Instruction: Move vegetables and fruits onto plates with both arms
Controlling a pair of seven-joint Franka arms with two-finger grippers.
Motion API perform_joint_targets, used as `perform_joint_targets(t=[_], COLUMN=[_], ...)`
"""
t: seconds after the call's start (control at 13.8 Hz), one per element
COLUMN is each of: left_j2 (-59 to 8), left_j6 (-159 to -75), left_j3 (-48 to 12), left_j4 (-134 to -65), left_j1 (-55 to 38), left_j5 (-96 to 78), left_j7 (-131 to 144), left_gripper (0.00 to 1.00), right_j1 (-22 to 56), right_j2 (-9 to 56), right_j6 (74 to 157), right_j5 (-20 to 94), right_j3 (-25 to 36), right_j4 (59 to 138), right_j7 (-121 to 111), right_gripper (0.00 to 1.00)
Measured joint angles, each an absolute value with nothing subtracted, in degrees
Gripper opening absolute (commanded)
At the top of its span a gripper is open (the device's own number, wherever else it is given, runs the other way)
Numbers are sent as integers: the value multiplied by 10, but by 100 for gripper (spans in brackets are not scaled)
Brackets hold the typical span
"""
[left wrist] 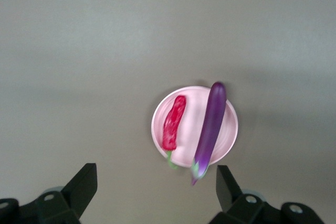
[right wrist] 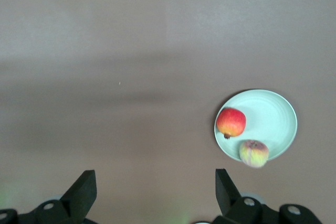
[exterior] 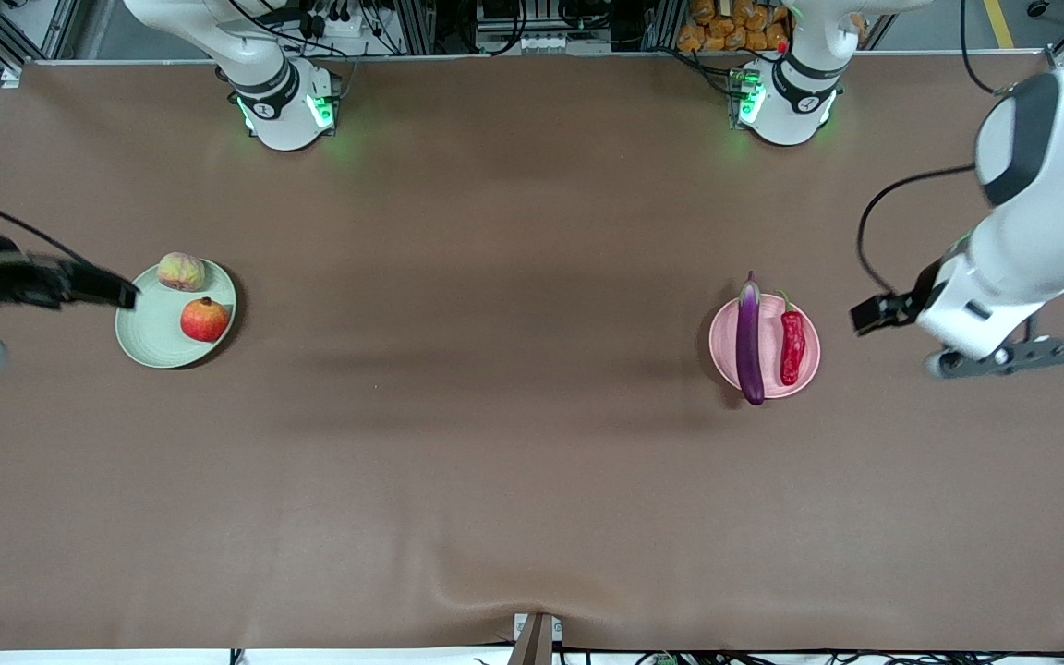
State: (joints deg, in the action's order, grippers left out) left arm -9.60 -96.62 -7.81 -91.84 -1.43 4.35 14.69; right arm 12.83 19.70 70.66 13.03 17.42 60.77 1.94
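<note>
The purple eggplant (exterior: 750,342) and the red chili pepper (exterior: 792,346) lie side by side on the pink plate (exterior: 724,346), toward the left arm's end of the table. The pomegranate-like fruit (exterior: 205,320) and the pinkish-tan fruit (exterior: 181,272) sit on the mint green plate (exterior: 151,337), toward the right arm's end. My left gripper (exterior: 874,312) hangs open and empty in the air beside the pink plate. My right gripper (exterior: 116,292) hangs open and empty by the mint plate's edge. The left wrist view shows the eggplant (left wrist: 211,127), chili (left wrist: 174,121) and pink plate (left wrist: 191,124). The right wrist view shows the mint plate (right wrist: 273,119) and both fruits.
The brown table cover (exterior: 495,416) stretches wide and bare between the two plates. Both arm bases (exterior: 283,106) stand along the edge farthest from the front camera.
</note>
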Motion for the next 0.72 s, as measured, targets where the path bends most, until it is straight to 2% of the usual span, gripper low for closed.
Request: perform_joint_targets(t=[0.22,0.43,0.58,0.72], left_j2=[-47,9,37,48], left_j6=[-967,-1003,-1025,-1029], left_j3=[-78,-70,-36,-20], left_j4=[-971,-1043,-1076,-1071], left_j1=[-16,-23,-43,-52], left_j5=[43,43,43,43], left_j7=[122,70,13,-10], left_gripper=[100,100,100,100], right_j1=[87,10,-26,-29], right_j2=[153,128,119,90], right_j6=[661,654,675,724], right_j5=[121,67,53,49], right_j3=[151,38,-22,-33], right_j4=[605,607,630,690], right_j7=[18,18,19,19], right_gripper=[100,100,100,100])
